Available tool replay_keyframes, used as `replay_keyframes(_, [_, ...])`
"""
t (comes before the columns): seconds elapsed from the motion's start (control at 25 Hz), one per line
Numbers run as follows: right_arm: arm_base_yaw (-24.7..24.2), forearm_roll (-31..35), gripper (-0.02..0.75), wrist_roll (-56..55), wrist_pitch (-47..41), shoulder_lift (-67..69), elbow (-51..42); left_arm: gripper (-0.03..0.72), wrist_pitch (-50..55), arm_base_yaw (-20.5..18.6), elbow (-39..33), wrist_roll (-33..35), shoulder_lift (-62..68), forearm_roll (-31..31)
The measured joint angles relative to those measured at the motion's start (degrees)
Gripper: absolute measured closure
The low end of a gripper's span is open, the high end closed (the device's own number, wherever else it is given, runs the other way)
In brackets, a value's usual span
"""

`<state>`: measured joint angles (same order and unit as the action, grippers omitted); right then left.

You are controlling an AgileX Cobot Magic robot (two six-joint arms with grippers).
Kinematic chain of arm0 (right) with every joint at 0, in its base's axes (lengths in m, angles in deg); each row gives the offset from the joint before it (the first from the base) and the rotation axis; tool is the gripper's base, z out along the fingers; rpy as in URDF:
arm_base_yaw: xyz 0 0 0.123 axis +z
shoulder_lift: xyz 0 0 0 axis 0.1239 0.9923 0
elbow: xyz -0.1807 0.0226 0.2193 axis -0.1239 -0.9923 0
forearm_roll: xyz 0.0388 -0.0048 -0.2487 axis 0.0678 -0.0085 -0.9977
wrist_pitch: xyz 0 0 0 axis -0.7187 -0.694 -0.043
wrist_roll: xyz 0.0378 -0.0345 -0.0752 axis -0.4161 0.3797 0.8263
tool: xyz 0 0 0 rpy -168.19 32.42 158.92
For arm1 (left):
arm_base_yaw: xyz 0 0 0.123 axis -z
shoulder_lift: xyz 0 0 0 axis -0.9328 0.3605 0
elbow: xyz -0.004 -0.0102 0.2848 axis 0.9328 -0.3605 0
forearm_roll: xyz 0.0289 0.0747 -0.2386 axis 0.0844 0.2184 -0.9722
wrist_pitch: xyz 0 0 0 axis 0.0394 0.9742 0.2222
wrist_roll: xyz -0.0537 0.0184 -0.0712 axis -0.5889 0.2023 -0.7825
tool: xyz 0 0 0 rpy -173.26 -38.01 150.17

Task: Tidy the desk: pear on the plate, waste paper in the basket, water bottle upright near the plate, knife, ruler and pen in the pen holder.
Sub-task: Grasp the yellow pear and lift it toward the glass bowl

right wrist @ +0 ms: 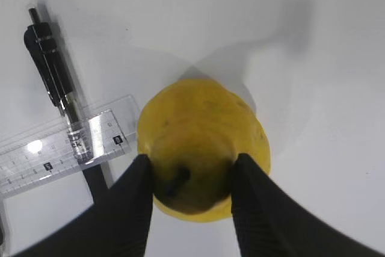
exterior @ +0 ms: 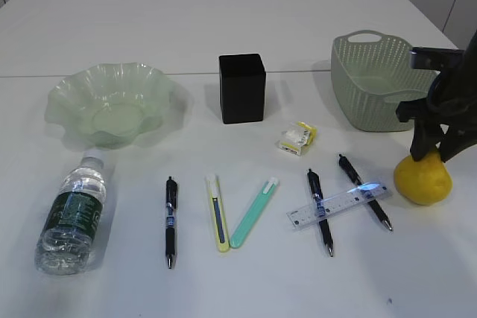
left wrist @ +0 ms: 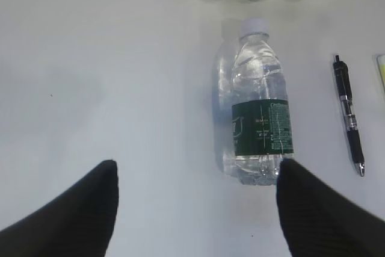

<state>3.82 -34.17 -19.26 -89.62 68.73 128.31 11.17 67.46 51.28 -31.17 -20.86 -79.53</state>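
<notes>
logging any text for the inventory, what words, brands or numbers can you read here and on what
Nothing reads clearly.
water bottle: dark green label with pale print, too blurred to read.
ruler: scale marks and small digits in dark tabs, too small to be sure of.
waste paper: no legible print.
Pens: small print on a barrel, too unclear to read.
Knife: no text visible.

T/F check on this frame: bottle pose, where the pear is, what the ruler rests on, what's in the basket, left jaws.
1. The water bottle lies on its side. True.
2. The pear sits on the plate. False: it is on the desk at the right, with the right gripper set around its stem end.
3. The ruler lies across two pens. True.
4. The waste paper is in the basket. False: it lies on the desk between the pen holder and the basket.
5. The left gripper holds the bottle. False: its jaws are open and hold nothing.
</notes>
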Motion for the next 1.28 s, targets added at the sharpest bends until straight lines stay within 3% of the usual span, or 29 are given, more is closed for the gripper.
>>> replay_keyframes(0.44, [0.0,-0.1,0.510,0.0,0.0,0.0,0.1,0.105,0.4,0.0,0.0,0.0,0.0,0.0])
replay_keyframes(0.88, [0.0,1.7,0.516,0.8,-1.3,-2.7,0.1,0.106,0.6,0.0,0.0,0.0,0.0,0.0])
replay_keyframes(1.28, [0.0,13.3,0.516,6.7,-5.0,-7.8,0.1,0.106,0.6,0.0,0.0,2.9,0.0,0.0])
